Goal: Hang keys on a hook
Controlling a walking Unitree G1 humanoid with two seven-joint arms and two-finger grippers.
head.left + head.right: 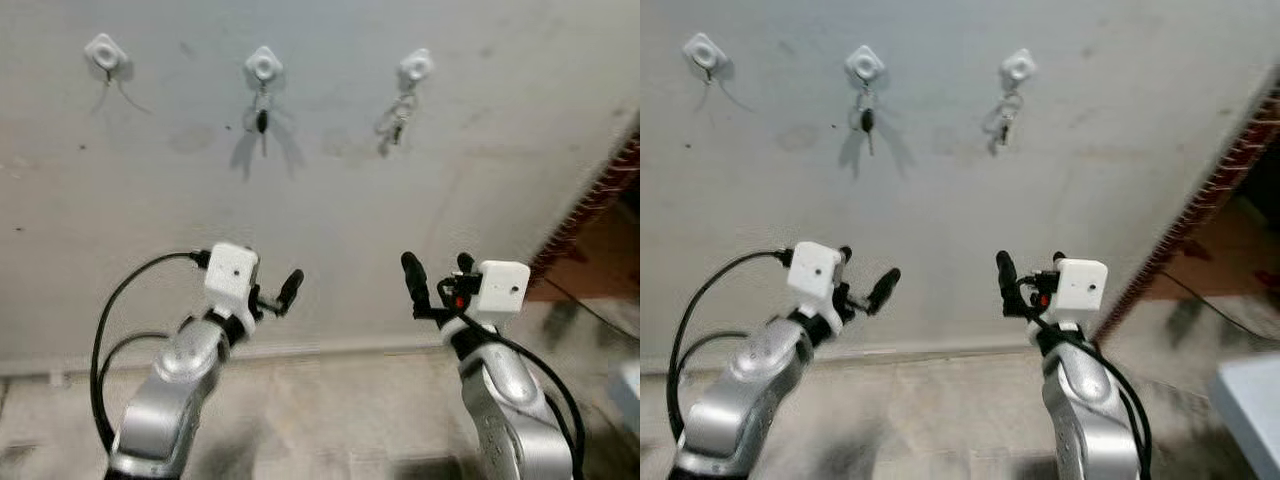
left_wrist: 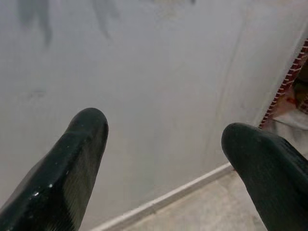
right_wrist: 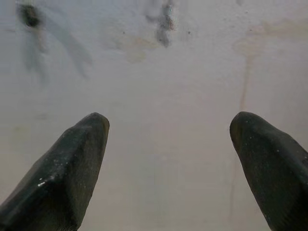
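Three white hooks are fixed high on the grey wall. The left hook [image 1: 105, 52] carries no keys. A black-headed key [image 1: 261, 120] hangs from the middle hook [image 1: 263, 66], and a silver key bunch [image 1: 395, 122] hangs from the right hook [image 1: 416, 67]. My left gripper [image 1: 275, 292] is raised below the middle hook, open and empty. Below the right hook, my right gripper [image 1: 438, 275] is also open with nothing between its fingers. In the right wrist view the black key [image 3: 29, 14] and the silver bunch [image 3: 165, 21] appear blurred above the fingertips [image 3: 77, 159].
A brick wall edge [image 1: 600, 195] and a dark opening lie to the right. A pale baseboard [image 1: 330, 350] meets the tiled floor [image 1: 330, 420]. The corner of a white surface [image 1: 1250, 400] juts in at the lower right.
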